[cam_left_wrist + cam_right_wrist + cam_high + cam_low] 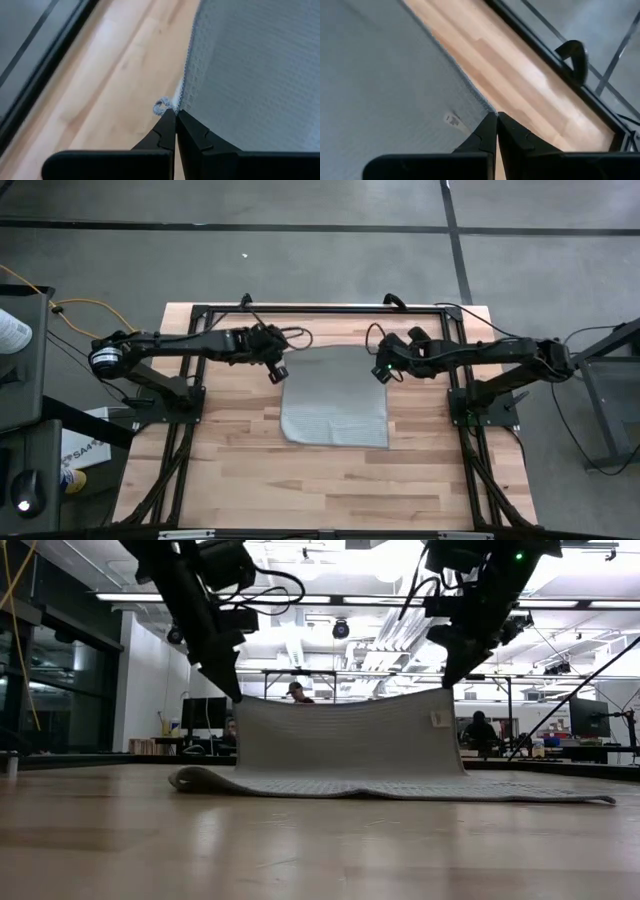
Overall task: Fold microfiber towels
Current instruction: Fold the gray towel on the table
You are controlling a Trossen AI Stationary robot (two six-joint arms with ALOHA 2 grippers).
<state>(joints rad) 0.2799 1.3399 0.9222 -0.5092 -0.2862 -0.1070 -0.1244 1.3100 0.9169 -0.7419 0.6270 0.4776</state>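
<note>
A light grey microfiber towel (335, 402) lies on the wooden table, its near part flat on the wood (400, 786) and its far part raised like a wall (345, 730). My left gripper (277, 373) is shut on the towel's far left corner; my right gripper (382, 373) is shut on its far right corner. A small white tag (452, 120) sits near the right corner. My left gripper pinches the towel's far left corner (179, 104) between its fingertips, slanting down from the table's left. The corner is lifted and the cloth hangs from it to the table. My right gripper pinches the far right corner (487, 111) between its fingertips, slanting down from the right. The top edge between the two corners runs nearly straight.
A black metal frame (320, 308) runs along the table's far edge and down both sides by the arm bases. Bare wood (330, 490) stretches from the towel to the table's near edge. People sit at desks in the room beyond the table.
</note>
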